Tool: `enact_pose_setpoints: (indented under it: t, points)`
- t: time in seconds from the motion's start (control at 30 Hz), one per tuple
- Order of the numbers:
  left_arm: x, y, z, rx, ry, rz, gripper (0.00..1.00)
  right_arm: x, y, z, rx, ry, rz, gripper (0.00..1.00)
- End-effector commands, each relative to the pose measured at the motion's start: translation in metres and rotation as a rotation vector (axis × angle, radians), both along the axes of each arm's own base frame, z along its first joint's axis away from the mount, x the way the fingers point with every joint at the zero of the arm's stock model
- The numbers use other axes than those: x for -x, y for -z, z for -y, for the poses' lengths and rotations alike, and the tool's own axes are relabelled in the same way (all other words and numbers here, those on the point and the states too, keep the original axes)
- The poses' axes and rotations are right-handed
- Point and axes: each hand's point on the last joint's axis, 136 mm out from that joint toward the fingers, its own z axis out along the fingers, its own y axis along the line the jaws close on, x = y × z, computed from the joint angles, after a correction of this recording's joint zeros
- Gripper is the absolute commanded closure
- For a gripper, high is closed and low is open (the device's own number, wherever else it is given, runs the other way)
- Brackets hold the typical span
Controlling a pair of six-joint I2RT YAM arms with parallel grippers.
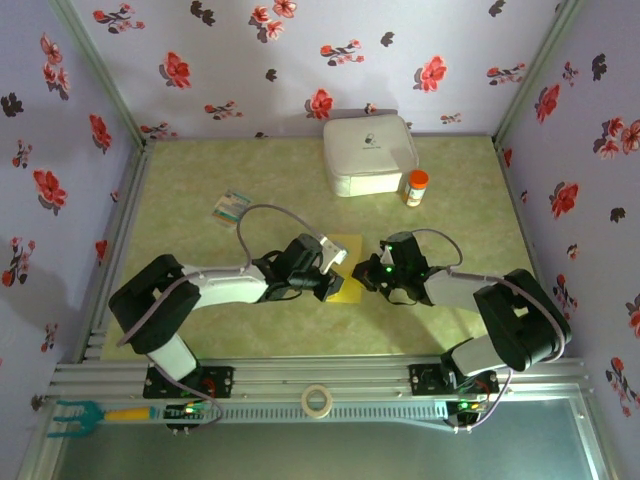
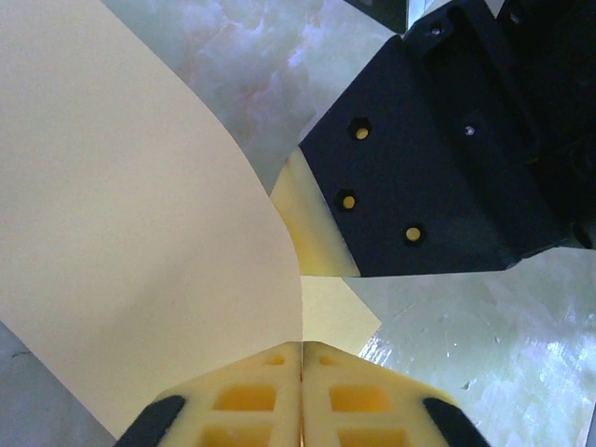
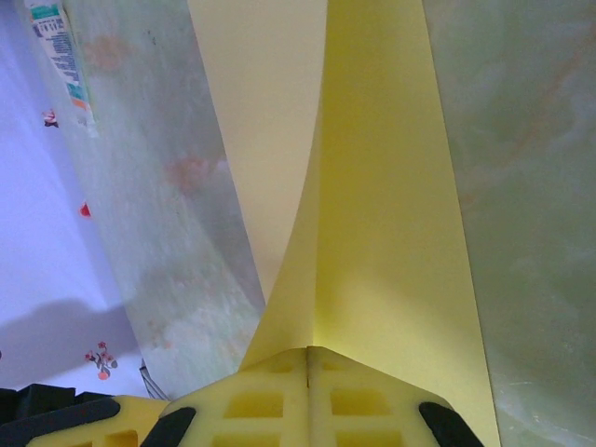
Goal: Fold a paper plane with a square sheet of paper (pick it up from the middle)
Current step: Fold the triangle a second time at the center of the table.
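The green table (image 1: 250,330) is taken up at its far side by the white box (image 1: 368,155). Nearer, at the middle, the square sheet of paper (image 1: 350,248) is seen bowed upward, clamped on its left by the left gripper (image 2: 301,349) and on its right by the right gripper (image 3: 308,352).

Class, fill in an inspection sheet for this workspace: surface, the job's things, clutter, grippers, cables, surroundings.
Surface: green marbled table, no spills seen.
Job's things: yellow paper sheet near the table's middle, lifted and bent between the grippers; not yet a plane.
Clutter: white box at the far edge, orange-capped bottle beside it, teal-and-white card; tape roll and teal-headed tool on the near rail.
Grippers: left gripper and right gripper both shut on the sheet.
Cables: grey cable arcs over the left arm.
Surroundings: floral walls on three sides.
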Motion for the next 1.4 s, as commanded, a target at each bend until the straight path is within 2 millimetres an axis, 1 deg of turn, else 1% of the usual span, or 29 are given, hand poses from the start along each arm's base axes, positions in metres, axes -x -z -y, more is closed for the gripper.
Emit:
enact_pose_setpoints:
  t: [0.0, 0.1, 0.23, 0.4, 0.53, 0.67, 0.8, 0.9, 0.97, 1.07, 1.17, 1.27, 1.37]
  points:
    - [-0.002, -0.002, 0.003, 0.013, 0.005, -0.023, 0.96, 0.001, 0.001, -0.002, 0.005, -0.008, -0.007, 0.93]
    - [-0.004, -0.003, 0.002, 0.016, -0.001, -0.027, 1.0, 0.004, 0.007, 0.006, 0.069, -0.001, -0.02, 0.91]
    - [-0.005, -0.006, 0.004, 0.028, -0.005, -0.027, 1.0, 0.006, 0.014, 0.021, 0.16, 0.03, -0.04, 0.9]
    - [-0.005, -0.006, 0.004, 0.037, -0.011, -0.03, 1.0, 0.013, 0.02, 0.04, 0.234, 0.128, -0.117, 0.9]
    - [-0.002, -0.003, 0.001, 0.02, -0.015, -0.051, 1.0, 0.02, 0.016, 0.052, 0.289, 0.158, -0.145, 0.9]
    - [0.001, 0.001, -0.005, -0.001, -0.019, -0.061, 1.0, 0.024, 0.005, 0.059, 0.312, 0.155, -0.128, 0.9]
    - [0.001, 0.002, -0.005, 0.0, -0.015, -0.059, 1.0, 0.024, 0.002, 0.068, 0.334, 0.183, -0.089, 0.89]
    - [0.001, 0.004, -0.002, -0.018, 0.003, -0.066, 1.0, 0.019, -0.002, 0.064, 0.301, 0.187, -0.06, 0.88]
    - [0.001, 0.004, -0.001, -0.019, 0.008, -0.067, 1.0, 0.015, -0.005, 0.055, 0.265, 0.166, -0.048, 0.87]
    - [-0.002, 0.001, 0.003, -0.01, 0.013, -0.055, 1.0, 0.012, -0.004, 0.044, 0.23, 0.124, -0.04, 0.87]
    - [-0.004, 0.0, 0.006, -0.015, 0.025, -0.048, 1.0, 0.015, 0.001, 0.037, 0.211, 0.082, -0.047, 0.87]
    - [-0.006, 0.0, 0.009, -0.018, 0.024, -0.052, 1.0, 0.019, 0.007, 0.037, 0.206, 0.086, -0.061, 0.89]
    - [-0.008, 0.002, 0.011, -0.021, 0.016, -0.063, 1.0, 0.02, 0.005, 0.03, 0.16, 0.078, -0.059, 0.92]
